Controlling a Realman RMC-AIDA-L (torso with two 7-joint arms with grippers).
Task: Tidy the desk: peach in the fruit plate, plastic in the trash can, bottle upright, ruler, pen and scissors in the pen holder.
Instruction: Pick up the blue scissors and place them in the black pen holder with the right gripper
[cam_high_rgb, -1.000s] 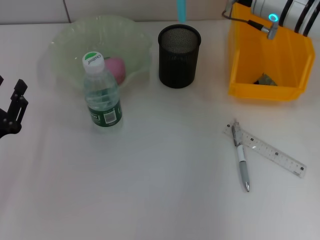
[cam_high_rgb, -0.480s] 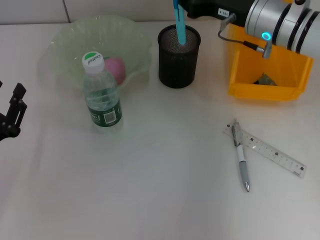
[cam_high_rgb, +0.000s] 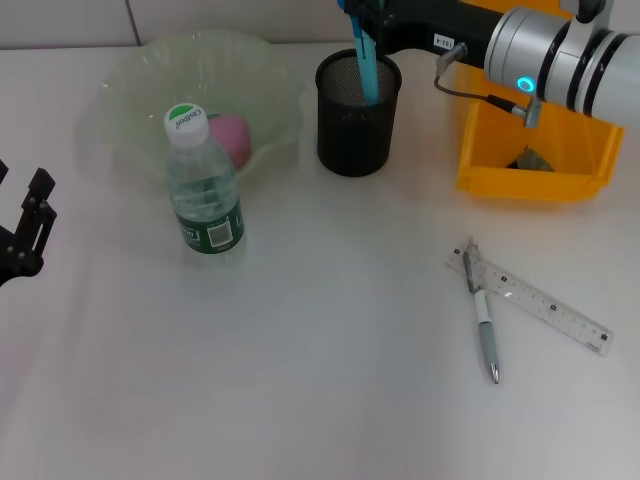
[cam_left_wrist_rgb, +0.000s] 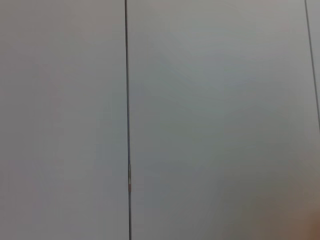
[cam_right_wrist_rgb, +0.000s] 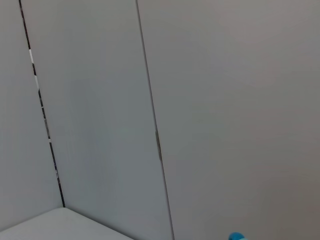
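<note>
Right gripper (cam_high_rgb: 362, 22) clamped on blue scissors (cam_high_rgb: 367, 70), tips inside pen holder (cam_high_rgb: 358, 112) near desk's far edge. Lower straight, release once seated. Left gripper (cam_high_rgb: 25, 225) idle, left edge; fingers part open.

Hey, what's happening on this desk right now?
The right gripper is lowering the blue-handled scissors into the black mesh pen holder. The peach lies in the fruit plate, the bottle stands upright, and something lies in the orange trash can. The pen and ruler are on the table. The left gripper is parked at the table's left edge.
</note>
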